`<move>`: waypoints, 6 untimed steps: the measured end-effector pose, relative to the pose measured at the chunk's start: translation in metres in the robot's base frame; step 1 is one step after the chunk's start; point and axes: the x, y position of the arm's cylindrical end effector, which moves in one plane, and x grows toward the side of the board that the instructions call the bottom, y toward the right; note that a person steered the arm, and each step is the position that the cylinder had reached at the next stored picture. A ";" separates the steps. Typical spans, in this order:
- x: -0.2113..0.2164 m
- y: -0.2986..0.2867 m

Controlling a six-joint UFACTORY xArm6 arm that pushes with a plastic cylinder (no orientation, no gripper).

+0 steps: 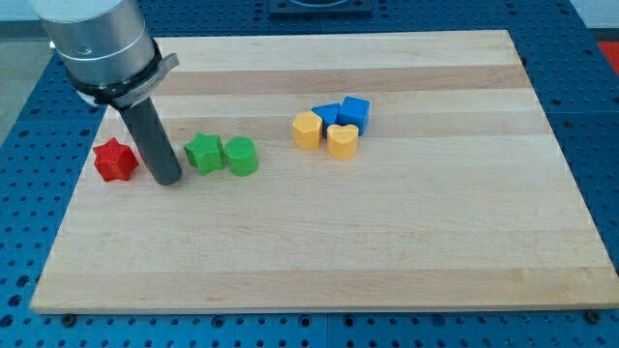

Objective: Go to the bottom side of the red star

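In the camera view, my tip [167, 178] sits on the wooden counter [387, 242], just to the view's right of the red star [114, 159] and a touch lower. There are no jaws here, only the bare dark rod, holding nothing. The red star lies near the counter's left edge. Right of my tip come the green star [203, 153] and the green cylinder [241, 156], touching. Farther right cluster two yellow blocks [307, 130] [341, 141] and two blue blocks [328, 114] [355, 111].

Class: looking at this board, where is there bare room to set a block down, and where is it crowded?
Free: the whole strip along the view's bottom and the view's right of the board. Crowded: my tip sits between the red star and the green blocks.
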 end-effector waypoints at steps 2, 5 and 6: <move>0.018 0.000; 0.050 -0.005; 0.045 -0.007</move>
